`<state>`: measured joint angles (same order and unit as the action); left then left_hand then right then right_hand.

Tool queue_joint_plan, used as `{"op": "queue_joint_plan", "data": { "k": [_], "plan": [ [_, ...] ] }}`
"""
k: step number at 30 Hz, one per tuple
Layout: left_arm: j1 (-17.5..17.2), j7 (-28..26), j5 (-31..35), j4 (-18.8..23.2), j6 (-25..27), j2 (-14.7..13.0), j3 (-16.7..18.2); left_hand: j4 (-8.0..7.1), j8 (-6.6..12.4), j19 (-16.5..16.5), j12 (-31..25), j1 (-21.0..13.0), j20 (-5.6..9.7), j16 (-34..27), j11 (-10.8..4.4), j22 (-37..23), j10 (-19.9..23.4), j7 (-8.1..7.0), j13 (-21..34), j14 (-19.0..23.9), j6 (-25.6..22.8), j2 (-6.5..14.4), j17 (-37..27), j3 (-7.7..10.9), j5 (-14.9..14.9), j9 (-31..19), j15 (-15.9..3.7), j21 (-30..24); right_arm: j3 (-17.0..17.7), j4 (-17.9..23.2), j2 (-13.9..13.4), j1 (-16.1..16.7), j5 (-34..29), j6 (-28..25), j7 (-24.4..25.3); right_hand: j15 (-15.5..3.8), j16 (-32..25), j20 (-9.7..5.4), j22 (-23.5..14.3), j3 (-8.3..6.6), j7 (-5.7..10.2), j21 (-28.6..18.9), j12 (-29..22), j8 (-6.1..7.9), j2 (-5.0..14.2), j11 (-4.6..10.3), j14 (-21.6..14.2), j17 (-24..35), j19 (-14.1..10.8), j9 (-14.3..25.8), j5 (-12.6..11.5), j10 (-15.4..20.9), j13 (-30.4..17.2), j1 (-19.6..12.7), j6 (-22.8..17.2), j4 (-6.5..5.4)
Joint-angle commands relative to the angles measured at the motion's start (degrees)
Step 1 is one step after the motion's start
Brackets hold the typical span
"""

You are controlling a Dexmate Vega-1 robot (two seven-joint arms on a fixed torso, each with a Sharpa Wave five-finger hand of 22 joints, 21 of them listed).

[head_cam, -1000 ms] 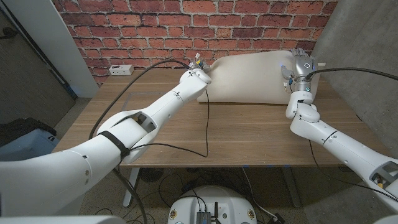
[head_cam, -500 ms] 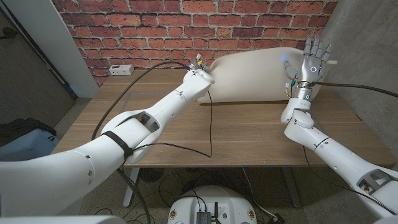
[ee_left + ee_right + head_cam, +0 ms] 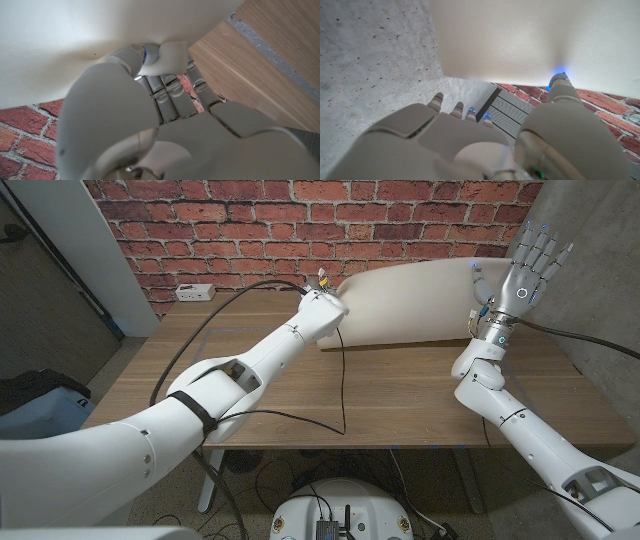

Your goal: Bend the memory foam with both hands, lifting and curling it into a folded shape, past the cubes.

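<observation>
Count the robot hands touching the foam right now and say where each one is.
2. The left robot hand grips the foam's left end; the right robot hand, fingers spread, touches its right end with the thumb.

A red brick wall [image 3: 230,220] runs across the top of the frame. A grey concrete wall [image 3: 590,290] stands at the right edge, and a pale panel [image 3: 95,255] leans at the upper left. The wooden table [image 3: 400,395] fills the middle. A white power strip [image 3: 194,292] lies at its far left corner. Grey floor [image 3: 110,365] shows at the left.
</observation>
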<state>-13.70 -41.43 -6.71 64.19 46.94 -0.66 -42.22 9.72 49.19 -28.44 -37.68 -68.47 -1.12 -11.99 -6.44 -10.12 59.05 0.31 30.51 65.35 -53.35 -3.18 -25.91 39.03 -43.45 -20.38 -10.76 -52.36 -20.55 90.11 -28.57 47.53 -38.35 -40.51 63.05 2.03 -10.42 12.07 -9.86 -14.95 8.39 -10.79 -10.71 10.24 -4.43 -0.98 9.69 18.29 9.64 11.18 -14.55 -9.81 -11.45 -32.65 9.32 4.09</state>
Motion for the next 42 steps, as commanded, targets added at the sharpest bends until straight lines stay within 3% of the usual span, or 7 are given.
{"op": "queue_joint_plan", "data": {
  "k": [1,7,17,20,24,34,42],
  "plan": [
    [1.2,-1.5,-1.0,-2.1,1.4,1.6,0.7,-0.09,0.47,-0.7,-1.9,0.0,0.11,-0.3,-0.61,-0.1,1.9,0.34,10.8,0.7,-0.5,-0.4,-0.2,0.6,-0.6,-0.3,-0.23,-0.4,13.2,-2.6,14.6,2.6,-13.5,5.3,1.0,0.67,-5.7,-0.12,-0.6,0.69,-5.81,-2.3,-5.6,1.93,1.86,-4.83,-11.8,0.0,-6.8,0.4,-1.2,4.4,-1.8,2.1,-4.8,-0.5],
    [1.7,-1.2,-1.3,-2.3,1.3,1.8,0.4,-0.13,0.48,-0.7,-1.9,0.0,0.2,-0.3,-0.65,-0.1,1.9,0.15,10.7,0.7,-0.2,-0.4,-0.3,0.83,-0.9,-0.3,-0.3,-0.4,15.3,-3.8,19.9,0.9,-14.2,1.5,1.0,-0.01,-10.3,0.12,-1.2,2.33,-8.36,-4.5,-10.0,3.81,1.95,-4.13,-17.7,3.5,-15.7,2.0,-1.5,5.4,-6.2,3.5,-8.9,-0.21],
    [1.9,-0.9,-2.4,-2.8,1.0,1.9,1.1,-0.23,0.64,-0.6,-1.9,0.2,0.13,-0.3,-0.75,-0.1,1.8,0.13,10.6,0.7,-0.3,-0.5,-0.6,1.12,-1.4,-0.2,-0.29,-0.5,6.1,-0.5,12.4,-0.4,-4.1,-11.2,-2.9,1.78,-11.7,0.36,-1.6,5.18,-11.03,-4.8,-12.6,3.56,0.63,-7.75,-16.3,6.8,-19.1,3.9,-1.3,2.3,-10.4,6.6,-5.9,-0.73],
    [2.2,-1.1,-3.0,-3.6,1.1,2.3,1.7,-0.22,0.68,-0.7,-2.0,0.2,0.06,-0.3,-0.62,-0.1,1.9,0.23,10.7,0.8,-0.2,-0.5,-0.6,1.21,-1.5,-0.2,-0.15,-0.6,6.4,-1.2,11.4,1.5,-3.8,-4.2,1.0,0.13,-14.6,0.12,-2.1,5.31,-10.01,-7.2,-16.9,5.94,1.95,-5.9,-21.0,8.9,-26.2,5.0,-0.9,6.3,-12.6,5.8,-10.5,0.12],
    [3.0,-1.6,-3.5,-5.6,0.8,3.0,2.1,-0.22,0.75,-0.7,-2.1,0.3,0.07,-0.3,-0.49,-0.1,1.8,0.3,10.9,0.9,-0.3,-0.7,-0.7,1.38,-1.7,-0.1,-0.13,-0.7,14.1,-3.5,18.9,4.3,-15.9,7.5,1.0,-3.23,-20.0,-0.91,-2.7,4.91,-8.53,-11.9,-24.0,9.7,4.27,-2.85,-30.0,12.9,-38.3,6.6,1.4,13.3,-15.6,4.4,-18.6,2.1],
    [5.8,-2.1,-4.9,-12.5,-1.3,5.3,2.8,-0.14,0.87,-0.8,-2.3,0.2,-0.09,-0.4,-0.38,-0.1,1.8,0.49,11.0,1.0,-0.3,-0.7,-1.0,1.62,-2.1,0.0,-0.07,-0.9,30.4,-4.0,33.8,8.9,-42.2,31.2,1.0,-6.5,-24.0,-5.48,-3.4,0.81,-7.0,-13.1,-27.1,11.09,8.11,-0.62,-31.7,16.9,-39.5,8.1,1.9,15.0,-18.0,-5.2,-19.2,5.9],
    [7.8,-1.6,-5.5,-17.1,-3.6,6.9,2.1,-0.19,1.02,-0.9,-2.3,0.3,-0.07,-0.5,-0.35,-0.1,1.8,0.5,10.9,1.3,-0.2,-0.8,-1.2,1.77,-2.3,0.0,-0.15,-1.0,28.4,-4.0,30.1,11.5,-45.5,35.2,1.0,-10.92,-33.2,-10.64,-5.6,-0.13,-4.95,-18.3,-34.0,21.94,6.98,2.79,-40.0,22.3,-44.9,13.5,1.7,27.4,-23.0,-14.9,-32.6,6.0]
  ]
}}
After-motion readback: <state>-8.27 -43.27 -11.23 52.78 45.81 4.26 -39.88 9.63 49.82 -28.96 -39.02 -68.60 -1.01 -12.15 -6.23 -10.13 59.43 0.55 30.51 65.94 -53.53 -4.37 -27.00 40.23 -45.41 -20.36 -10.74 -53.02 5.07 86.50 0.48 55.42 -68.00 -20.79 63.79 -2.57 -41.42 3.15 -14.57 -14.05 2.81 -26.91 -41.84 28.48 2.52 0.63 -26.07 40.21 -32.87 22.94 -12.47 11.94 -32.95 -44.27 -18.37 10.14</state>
